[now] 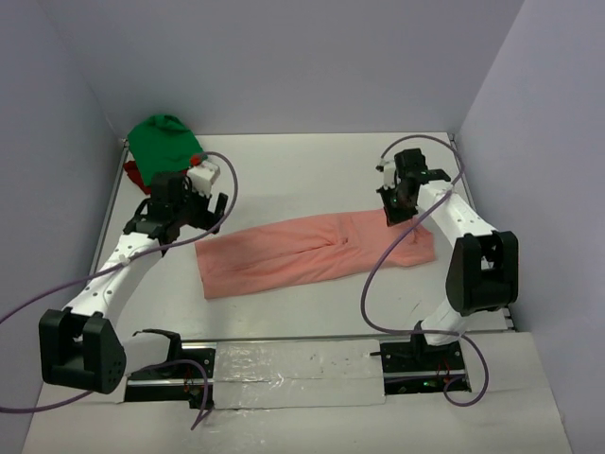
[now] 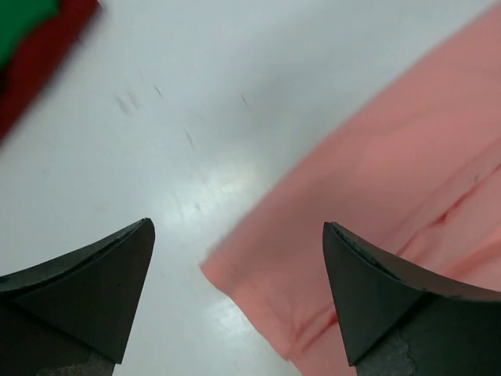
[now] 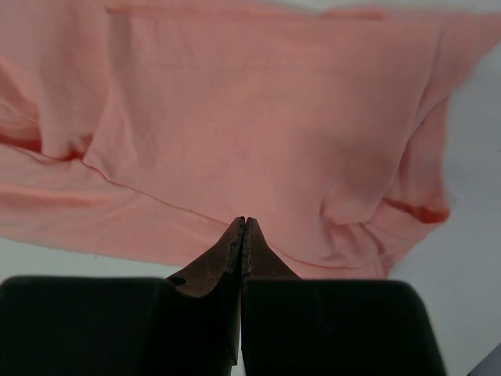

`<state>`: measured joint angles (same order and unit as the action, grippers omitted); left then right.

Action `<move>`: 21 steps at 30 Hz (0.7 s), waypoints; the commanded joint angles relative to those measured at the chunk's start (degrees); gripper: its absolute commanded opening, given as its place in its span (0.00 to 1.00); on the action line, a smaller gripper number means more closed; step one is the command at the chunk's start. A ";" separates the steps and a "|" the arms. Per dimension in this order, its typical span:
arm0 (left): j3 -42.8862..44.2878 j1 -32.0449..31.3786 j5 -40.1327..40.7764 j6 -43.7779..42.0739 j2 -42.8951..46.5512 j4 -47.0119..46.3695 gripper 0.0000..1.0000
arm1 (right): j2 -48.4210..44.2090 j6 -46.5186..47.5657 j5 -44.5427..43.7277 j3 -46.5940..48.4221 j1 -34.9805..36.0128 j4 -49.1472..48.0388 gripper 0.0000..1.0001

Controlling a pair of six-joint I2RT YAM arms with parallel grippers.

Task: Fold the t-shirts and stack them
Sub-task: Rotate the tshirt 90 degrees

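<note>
Nearest us, the salmon-pink t-shirt [image 1: 312,253] lies flat across the middle of the white bench [image 1: 302,180], long axis left to right, left end slightly nearer. Our left claw [image 2: 237,227] gapes wide over its left corner; our right claw [image 3: 243,225] is pinched closed at its far right edge. Beyond is bare bench, with the green t-shirt [image 1: 165,140] atop the dark red t-shirt [image 1: 135,174] in the far left corner
</note>
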<state>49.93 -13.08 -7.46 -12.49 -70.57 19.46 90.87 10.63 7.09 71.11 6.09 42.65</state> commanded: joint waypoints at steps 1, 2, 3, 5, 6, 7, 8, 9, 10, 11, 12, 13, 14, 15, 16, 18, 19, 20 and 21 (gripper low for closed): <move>4.03 1.91 -2.35 3.53 0.96 -7.69 0.99 | 0.53 1.67 -1.20 -2.28 0.24 2.26 0.00; 4.99 2.18 -3.25 3.53 0.43 -7.69 0.99 | 0.88 1.58 -1.38 -2.82 0.24 2.17 0.00; 5.09 2.36 -3.26 3.96 -0.09 -7.69 0.99 | 1.32 1.58 -1.12 -3.52 0.33 2.61 0.00; 4.83 3.58 -4.66 3.36 -0.01 -8.21 0.99 | 2.99 1.85 -0.94 -4.75 0.50 3.40 0.00; 4.82 3.85 -4.66 2.83 -0.01 -8.13 0.99 | 3.78 2.20 0.02 -4.93 0.68 4.71 0.00; 4.74 4.98 -4.40 3.00 0.34 -8.56 0.99 | 4.75 2.37 0.20 -5.54 0.94 4.81 0.00; 4.65 5.78 -5.10 3.09 0.51 -8.83 0.99 | 5.02 2.37 0.38 -6.07 1.03 4.63 0.00; 4.91 6.48 -5.97 3.00 0.69 -8.65 0.99 | 5.45 2.55 0.20 -6.42 1.38 4.72 0.00; 5.35 7.79 -6.42 3.09 0.61 -7.87 0.99 | 6.24 2.64 0.29 -6.25 1.64 5.68 0.00; 5.96 8.42 -6.42 3.43 0.52 -7.78 0.99 | 7.82 2.64 0.38 -6.25 1.91 6.21 0.00; 6.31 8.95 -7.47 3.09 0.34 -7.25 0.99 | 8.61 2.90 0.64 -6.16 2.08 7.17 0.00; 6.75 10.17 -7.91 3.00 0.25 -6.46 0.99 | 9.93 2.90 0.82 -6.51 2.26 7.09 0.00; 6.93 10.70 -8.00 3.17 0.43 -6.63 0.99 | 10.55 2.99 0.38 -6.86 2.78 6.92 0.00; 6.93 11.32 -9.14 3.35 1.04 -6.72 0.99 | 11.16 3.25 -0.23 -7.12 3.22 6.83 0.00; 7.19 12.28 -9.84 3.18 0.96 -5.94 0.99 | 12.21 3.78 -1.02 -7.48 3.66 6.57 0.00; 7.64 12.82 -9.68 3.35 1.04 -5.84 0.99 | 13.01 3.52 -1.38 -7.65 4.28 5.00 0.00; 7.64 12.99 -9.85 3.26 1.13 -5.84 0.99 | 13.28 3.26 -1.81 -7.92 4.63 4.11 0.00; 7.46 14.82 -10.29 2.83 1.22 -5.58 0.99 | 13.37 3.08 -3.12 -7.92 5.24 3.15 0.00; 7.37 15.88 -11.25 2.65 1.31 -5.32 0.99 | 13.37 2.73 -3.92 -7.74 5.60 1.22 0.00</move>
<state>54.83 0.38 -15.44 -9.72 -70.30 13.98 103.33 13.34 5.39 64.05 10.33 47.75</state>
